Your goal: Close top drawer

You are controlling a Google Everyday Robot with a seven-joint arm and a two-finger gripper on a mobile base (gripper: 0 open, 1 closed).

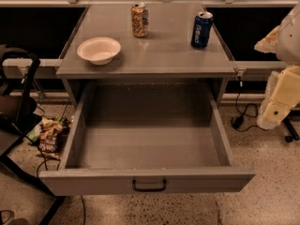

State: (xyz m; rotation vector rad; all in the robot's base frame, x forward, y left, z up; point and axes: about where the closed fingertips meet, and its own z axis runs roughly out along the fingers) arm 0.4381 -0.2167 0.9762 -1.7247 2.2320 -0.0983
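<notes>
The top drawer (93, 182) of the grey metal cabinet is pulled far out toward me and is empty inside. Its small black bar handle (149, 186) sits mid-front, near the bottom of the view. My arm and gripper (276, 109) show as pale, yellowish parts at the right edge, to the right of the drawer's side wall and apart from it, well away from the handle. The lower drawers are hidden beneath the open drawer.
On the cabinet top (154, 60) stand a white bowl (99, 49), a patterned can (139, 19) and a blue can (202, 29). Snack bags (49, 137) lie on the floor to the left, beside a black frame (18, 111). A cable and plug (237, 122) lie to the right.
</notes>
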